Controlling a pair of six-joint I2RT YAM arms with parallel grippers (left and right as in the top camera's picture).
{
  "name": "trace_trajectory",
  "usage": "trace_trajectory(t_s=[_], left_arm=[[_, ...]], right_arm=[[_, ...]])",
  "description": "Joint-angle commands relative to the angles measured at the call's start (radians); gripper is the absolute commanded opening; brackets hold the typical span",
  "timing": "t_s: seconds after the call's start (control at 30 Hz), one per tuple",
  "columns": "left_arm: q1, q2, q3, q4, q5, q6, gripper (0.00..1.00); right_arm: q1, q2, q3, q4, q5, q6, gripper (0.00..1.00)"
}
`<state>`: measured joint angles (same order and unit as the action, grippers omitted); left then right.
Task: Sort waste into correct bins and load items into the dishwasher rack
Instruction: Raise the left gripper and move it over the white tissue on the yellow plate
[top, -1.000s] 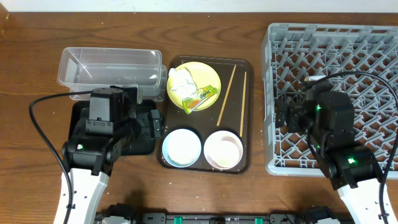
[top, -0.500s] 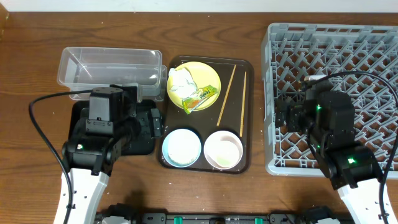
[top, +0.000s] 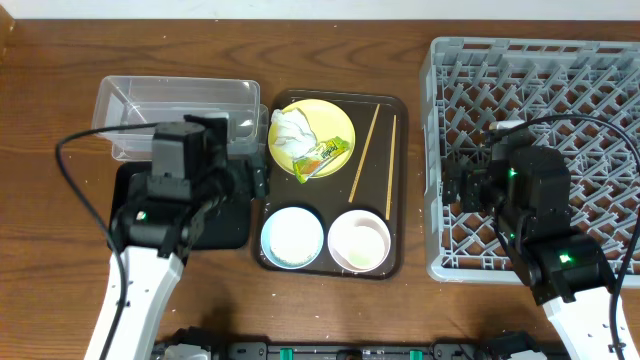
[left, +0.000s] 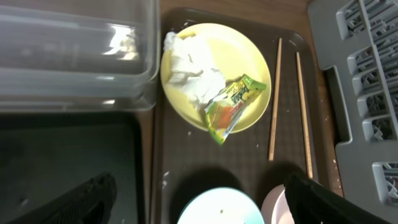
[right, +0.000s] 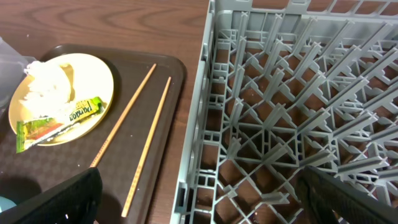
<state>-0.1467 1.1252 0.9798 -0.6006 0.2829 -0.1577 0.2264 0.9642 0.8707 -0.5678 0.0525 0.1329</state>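
Closest to the arms' bases, at the front of the brown serving tray (top: 325, 196): light blue bowl (top: 292, 236) on the left, pale pink-white bowl (top: 359, 241) just beside it on the right, both upright. Left of them, shallow black tray (top: 230, 226) flat on the worktop (top: 60, 100), partly covered by the left arm. Left gripper (left: 199, 182) above the seam between black tray and serving tray, jaws spread wide, nothing between them. Right gripper (right: 199, 177) over the left edge of the grey dishwasher rack (top: 560, 90), jaws likewise released and empty. Farther back on the serving tray, round yellow plate (top: 336, 122) carrying the crumpled white napkin (top: 290, 130) and, touching it, the green-and-yellow wrapper (top: 323, 156), one end overhanging the plate's front rim. Right of the plate, two wooden chopsticks (top: 363, 155) lying lengthwise on the tray, near each other but apart. A few white specks on the tray by the blue bowl, too small to identify. Farthest on the left, clear plastic tub (top: 175, 105) just behind the black tray and close beside the serving tray's back corner; touching or not, cannot tell.
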Motion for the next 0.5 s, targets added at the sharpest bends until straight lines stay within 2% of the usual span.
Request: trace_trajectory(t_s=[0.0,0.3,0.47], left_arm=[[-0.029,0.071,0.055,0.040,0.002,0.006,0.88],[-0.094,0.306,0.093,0.206,-0.087,0.013,0.84],[-0.130,0.428,0.093,0.304,-0.096,0.083,0.82]], right_arm=[[-0.023,0.003,0.024,0.000,0.000,-0.006,0.99],[-0.023,0.018,0.024,-0.001,0.000,-0.006,0.99],[-0.023,0.018,0.024,-0.001,0.000,-0.006,0.99]])
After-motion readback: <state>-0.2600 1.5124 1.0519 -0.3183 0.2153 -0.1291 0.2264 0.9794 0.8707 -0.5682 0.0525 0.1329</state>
